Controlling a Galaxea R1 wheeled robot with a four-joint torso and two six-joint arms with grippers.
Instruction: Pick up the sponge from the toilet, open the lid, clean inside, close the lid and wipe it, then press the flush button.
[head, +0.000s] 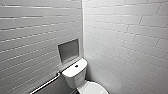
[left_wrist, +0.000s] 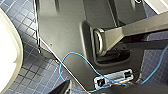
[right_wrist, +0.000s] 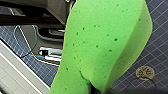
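Note:
The white toilet (head: 75, 73) stands in the corner at the bottom of the head view, its lid (head: 93, 89) down. The small dark flush button (head: 76, 66) sits in the middle of the tank top. In the right wrist view the bright green sponge (right_wrist: 105, 42) looms large, pinched at its near end where my right gripper (right_wrist: 93, 88) is shut on it, above the blue tiled floor. A white curved edge of the toilet (left_wrist: 6, 52) shows in the left wrist view, beside my own dark base.
White tiled walls meet in a corner behind the toilet. A recessed niche (head: 68, 50) is set in the left wall above a metal grab bar (head: 46, 83). A round floor drain (right_wrist: 145, 73) lies in the blue tiles. A blue cable (left_wrist: 75, 65) loops over my base.

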